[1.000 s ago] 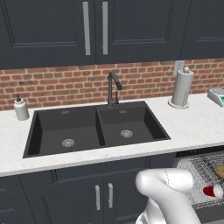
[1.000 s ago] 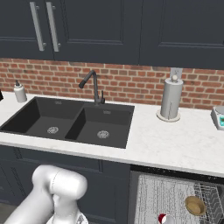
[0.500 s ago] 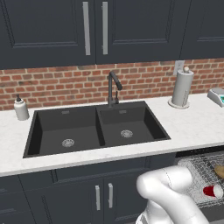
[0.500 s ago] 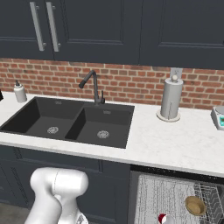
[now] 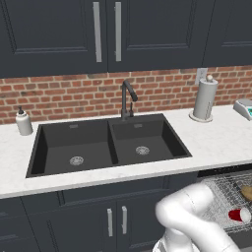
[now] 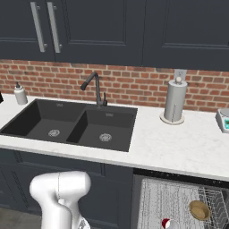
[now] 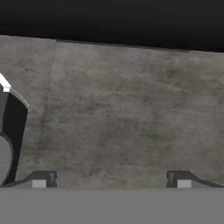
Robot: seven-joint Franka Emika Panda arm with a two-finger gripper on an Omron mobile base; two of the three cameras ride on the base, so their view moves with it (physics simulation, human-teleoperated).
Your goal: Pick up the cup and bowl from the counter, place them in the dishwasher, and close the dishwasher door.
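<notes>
The red cup (image 5: 239, 215) (image 6: 166, 223) lies on its side in the silvery wire rack (image 6: 170, 201) of the open dishwasher (image 5: 231, 199), under the white counter (image 5: 216, 140). A brown bowl (image 6: 199, 209) (image 5: 246, 191) sits in the same rack, to the cup's right. My arm's white elbow (image 5: 187, 211) bends low in front of the dark cabinets. In the hand view, my gripper (image 7: 111, 179) is open over grey floor, its fingertips (image 7: 43, 178) far apart with nothing between them. The dishwasher door is partly in view, folded down under the rack.
A black double-basin sink (image 5: 108, 145) with a dark tap (image 5: 127, 98) fills the counter's middle. A paper-towel roll (image 5: 204, 99) and a grey-and-teal device (image 5: 244, 107) stand at the right, a soap bottle (image 5: 23, 122) at the left. Dark cabinets (image 5: 113, 221) sit below.
The arm's white elbow has shifted only slightly. The cup and bowl lie still in the rack.
</notes>
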